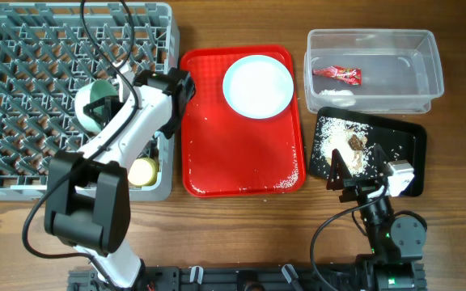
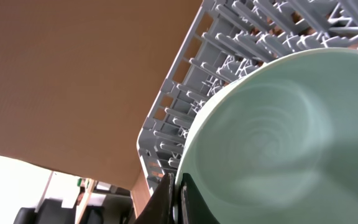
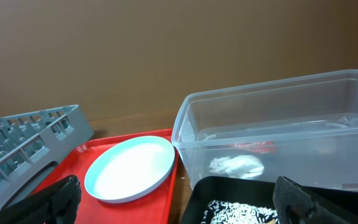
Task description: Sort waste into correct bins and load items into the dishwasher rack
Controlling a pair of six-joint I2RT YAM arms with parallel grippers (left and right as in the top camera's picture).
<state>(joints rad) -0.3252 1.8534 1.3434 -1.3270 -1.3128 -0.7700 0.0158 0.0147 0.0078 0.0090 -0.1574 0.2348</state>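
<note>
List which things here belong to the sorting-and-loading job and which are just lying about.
Job: dishwasher rack, light-green bowl, yellow cup, pale-blue plate, red wrapper, rice crumbs, clear tub, black tray.
Lying about: red serving tray, wooden table.

At my left sits the large square grey plastic peg rack [image 1: 23,97], holding a tilted light-green bowl [image 1: 95,109] and, in its near right corner, a small yellow cup [image 1: 143,171]. A round pale-blue plate [image 1: 258,86] lies flat to its right. The crumpled red shiny wrapper [image 1: 337,74] lies in the clear rectangular plastic tub [image 1: 427,48]. Whitish rice-like crumbs [image 1: 334,137] are strewn over the flat black tray [image 1: 411,145].
</note>
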